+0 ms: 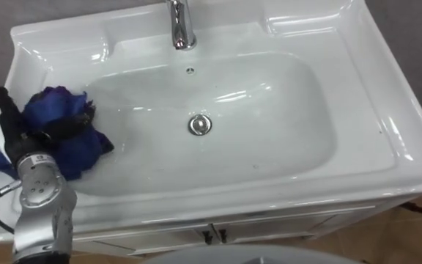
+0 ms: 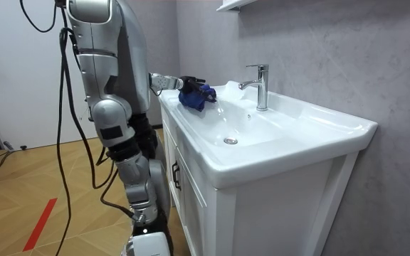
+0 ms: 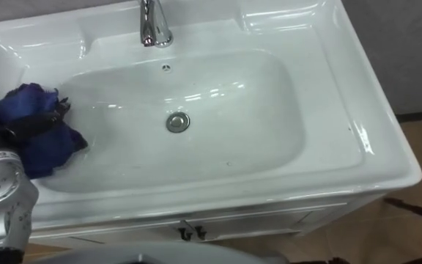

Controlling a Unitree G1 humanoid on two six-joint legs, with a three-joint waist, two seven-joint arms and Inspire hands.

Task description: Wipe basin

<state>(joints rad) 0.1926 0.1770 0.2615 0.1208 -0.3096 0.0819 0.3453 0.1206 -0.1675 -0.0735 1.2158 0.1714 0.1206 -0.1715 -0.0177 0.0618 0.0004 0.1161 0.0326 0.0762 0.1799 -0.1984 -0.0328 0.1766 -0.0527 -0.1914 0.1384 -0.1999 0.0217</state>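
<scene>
Touching blue cloth [image 1: 70, 136], left hand [image 1: 15, 138] at basin [image 1: 269, 125] edge

1 basin [image 1: 291, 139], 1 tap [image 1: 182, 26], 1 cloth [image 1: 59, 103]

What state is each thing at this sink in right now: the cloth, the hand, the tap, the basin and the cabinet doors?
Blue cloth: bunched up, at the basin's left side, not gripped.
Left hand: open against the cloth.
Faucet: off, no water running.
Basin: no pooled water visible.
Cabinet doors: closed.
</scene>
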